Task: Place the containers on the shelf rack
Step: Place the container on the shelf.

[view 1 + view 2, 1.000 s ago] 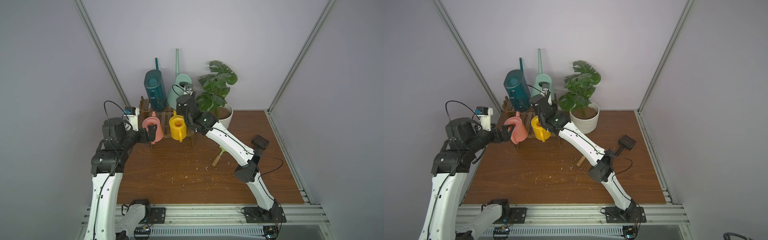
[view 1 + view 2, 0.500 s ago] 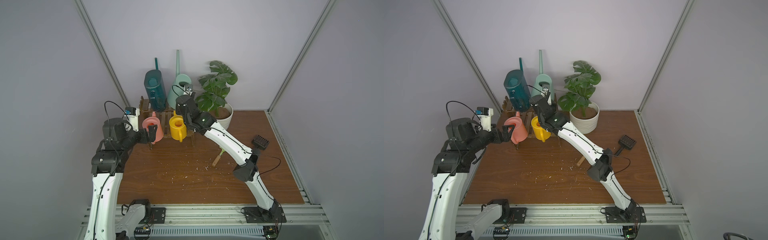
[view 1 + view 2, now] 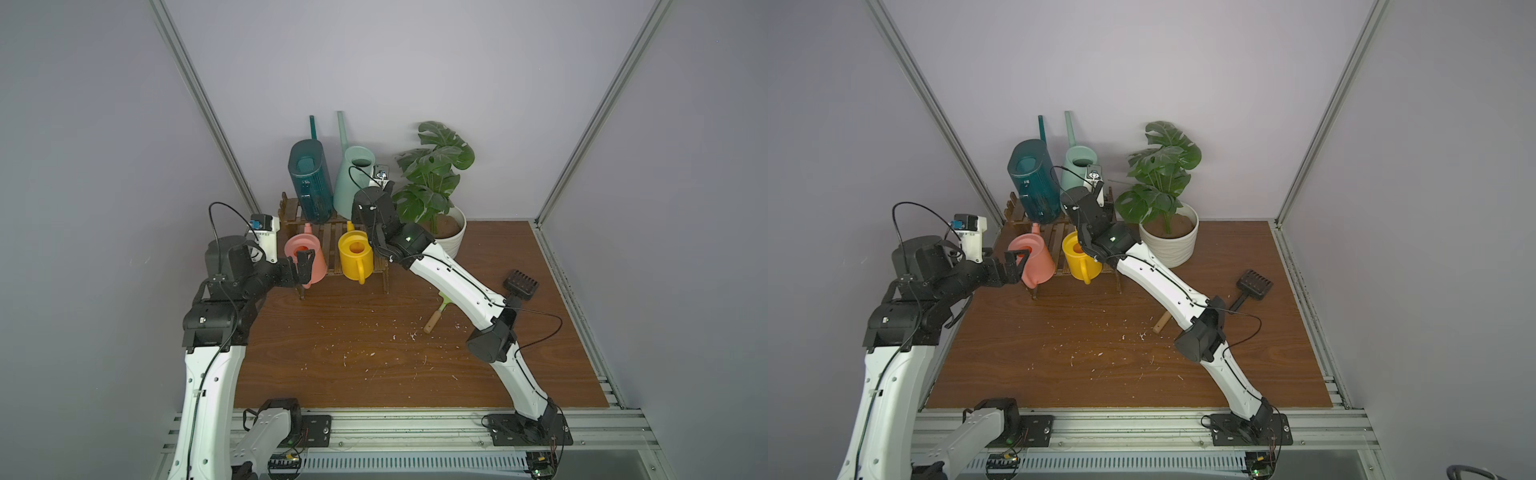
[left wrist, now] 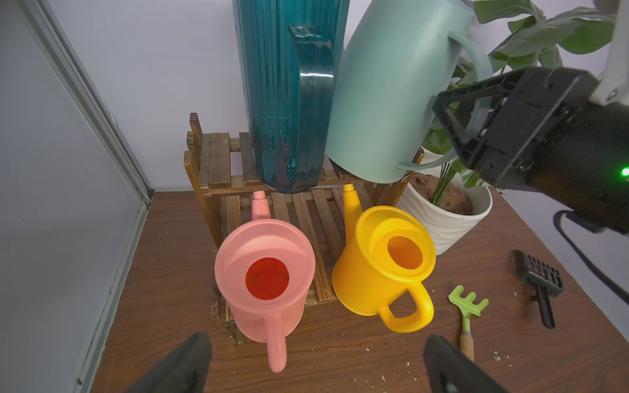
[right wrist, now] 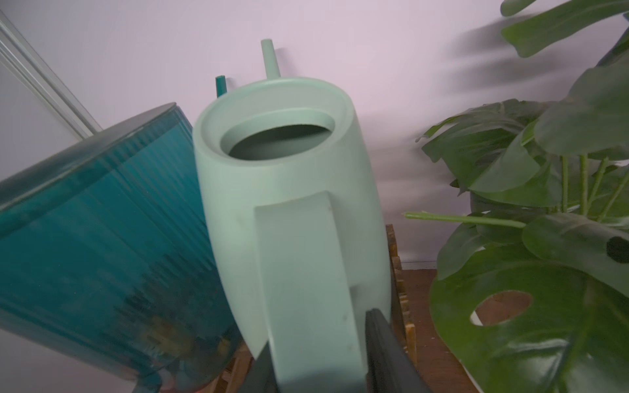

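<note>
All the containers stand on the dark wooden shelf rack (image 3: 329, 243) (image 4: 218, 160). The ribbed teal can (image 3: 309, 183) (image 4: 272, 102) and the mint-green can (image 3: 353, 187) (image 5: 289, 190) are on its upper tier. The pink can (image 3: 318, 259) (image 4: 238, 245) and the yellow can (image 3: 353, 253) (image 4: 371, 272) sit on the lower tier. My right gripper (image 5: 320, 330) has a finger on each side of the mint can's handle, very close to it; whether it still clamps does not show. My left gripper (image 3: 302, 268) (image 4: 315, 367) is open and empty, just short of the pink can's handle.
A potted plant in a white ribbed pot (image 3: 451, 237) stands right of the rack, its leaves near my right wrist. A green hand rake (image 3: 436, 316) and a black scoop (image 3: 519, 286) lie on the brown table, with pale shavings (image 3: 374, 353) scattered mid-table. Walls close in behind and to the left.
My right arm has shifted only slightly at the mint can. The mint can has shifted, its spout now further left and lower; the other cans and my left arm stay as they were.
</note>
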